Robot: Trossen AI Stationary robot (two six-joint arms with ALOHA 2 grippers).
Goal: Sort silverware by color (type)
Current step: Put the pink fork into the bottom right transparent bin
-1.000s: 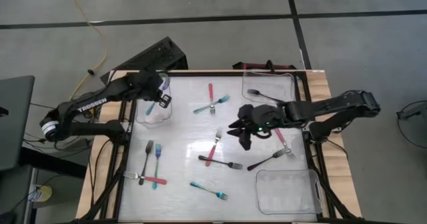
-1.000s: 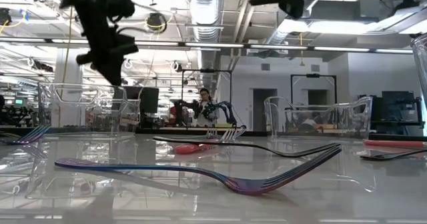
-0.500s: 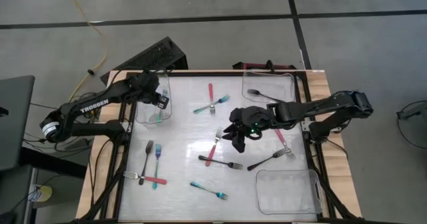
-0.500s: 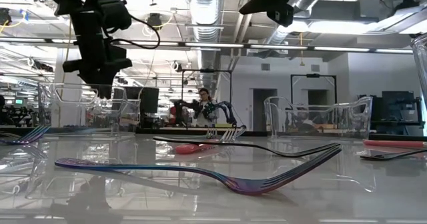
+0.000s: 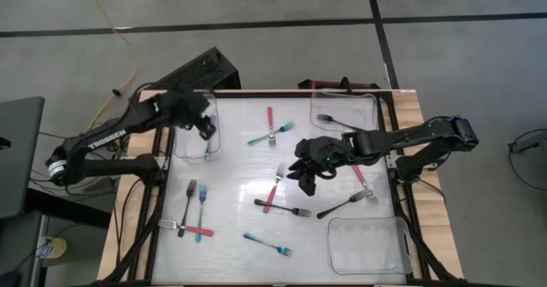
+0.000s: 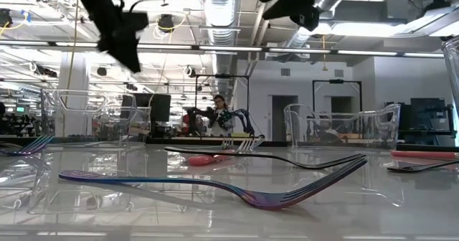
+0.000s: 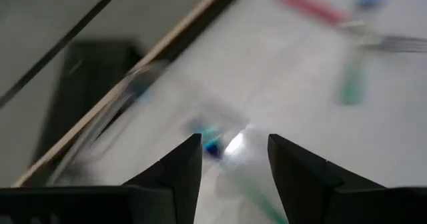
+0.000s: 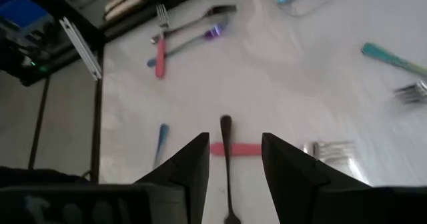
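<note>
My left gripper (image 5: 203, 126) hovers open over the clear tray (image 5: 181, 147) at the table's far left. A teal fork (image 5: 207, 153) lies in that tray, below the open fingers (image 7: 180, 167). My right gripper (image 5: 301, 172) hangs open above the table's middle. Under it lie a red-handled fork (image 5: 274, 188) and a black fork (image 5: 286, 207), which the right wrist view shows between the fingertips of my right gripper (image 8: 233, 163). Other forks lie flat on the table: a red (image 5: 269, 119) and a teal one (image 5: 275, 134) crossed, and a teal one (image 5: 267, 244) near the front.
A black fork (image 5: 328, 120) lies in the far right tray (image 5: 376, 108). Another clear tray (image 5: 367, 244) stands near right. Black (image 5: 346, 204) and red (image 5: 361, 178) forks lie by the right arm. Black (image 5: 189, 198), blue (image 5: 202, 203) and red (image 5: 195, 231) forks lie near left.
My left gripper has dipped toward the far left tray, let go of the teal fork and risen again. The fork now lies in the tray. My right gripper has shifted a little toward the table's left.
</note>
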